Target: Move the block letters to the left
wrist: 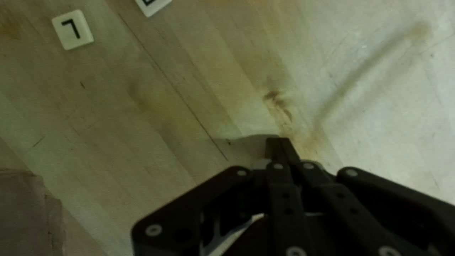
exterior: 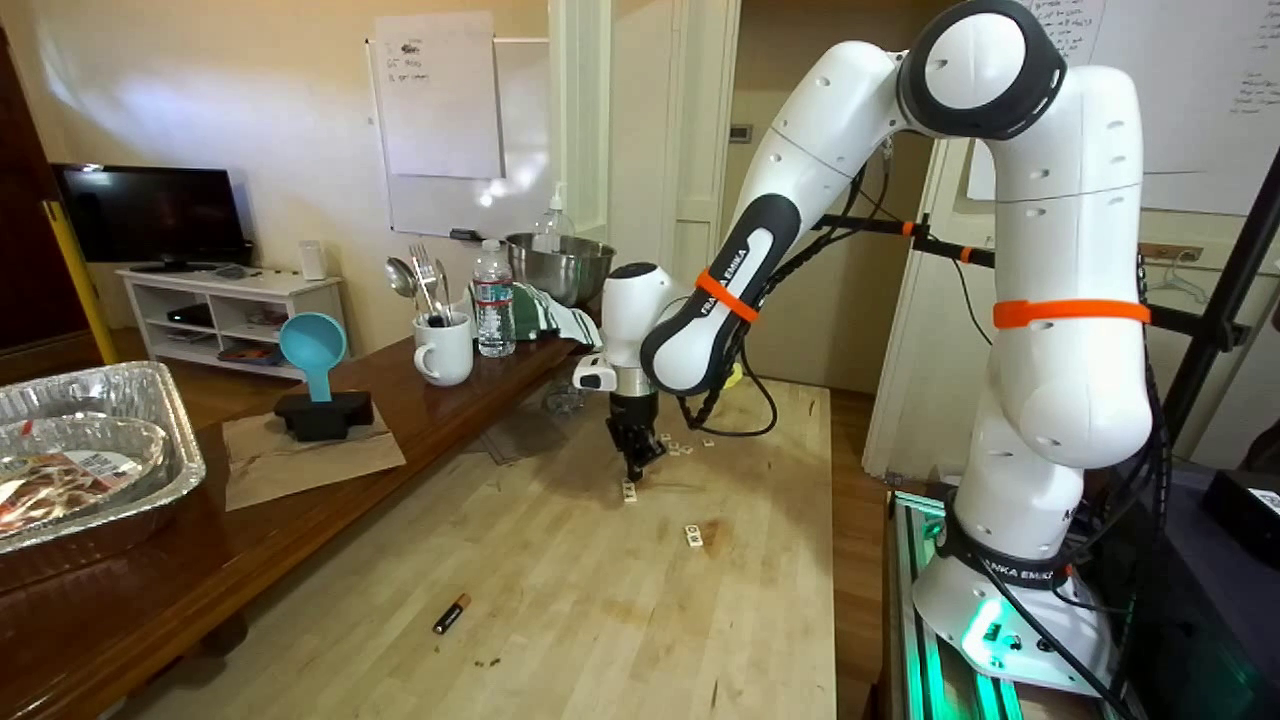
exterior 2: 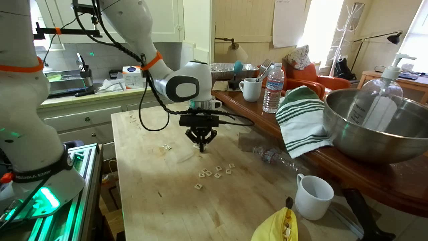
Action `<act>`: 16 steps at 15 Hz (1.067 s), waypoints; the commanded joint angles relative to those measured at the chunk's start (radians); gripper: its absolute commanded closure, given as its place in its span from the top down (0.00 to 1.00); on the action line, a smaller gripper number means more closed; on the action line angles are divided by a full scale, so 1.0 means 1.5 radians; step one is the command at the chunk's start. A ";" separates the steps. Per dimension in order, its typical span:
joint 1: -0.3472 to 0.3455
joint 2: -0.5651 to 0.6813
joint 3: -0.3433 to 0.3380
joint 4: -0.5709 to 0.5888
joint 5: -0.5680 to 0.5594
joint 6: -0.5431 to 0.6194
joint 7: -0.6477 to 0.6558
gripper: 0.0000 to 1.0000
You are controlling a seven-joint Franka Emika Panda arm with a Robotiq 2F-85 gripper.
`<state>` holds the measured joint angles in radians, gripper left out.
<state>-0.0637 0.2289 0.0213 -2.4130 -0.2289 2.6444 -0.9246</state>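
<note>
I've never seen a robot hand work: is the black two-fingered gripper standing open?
No, in the wrist view the black two-fingered gripper shows no gap between its tips, which sit side by side.

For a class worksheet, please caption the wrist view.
Closed gripper with wooden table beneath, two letter tiles at upper left, one cropped by the frame.

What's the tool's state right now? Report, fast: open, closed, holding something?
Tool: closed, holding nothing.
</note>
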 commanded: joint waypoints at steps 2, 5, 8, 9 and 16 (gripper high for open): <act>0.000 0.010 0.006 0.004 0.004 0.004 0.001 0.00; 0.000 0.007 0.007 0.003 0.004 0.005 0.001 0.00; -0.001 0.004 0.007 0.002 0.003 0.005 0.000 0.00; -0.002 0.003 0.008 0.002 0.005 0.004 -0.002 0.00; -0.003 -0.014 0.011 -0.006 0.011 0.008 -0.006 0.00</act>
<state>-0.0639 0.2234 0.0312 -2.4124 -0.2245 2.6444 -0.9248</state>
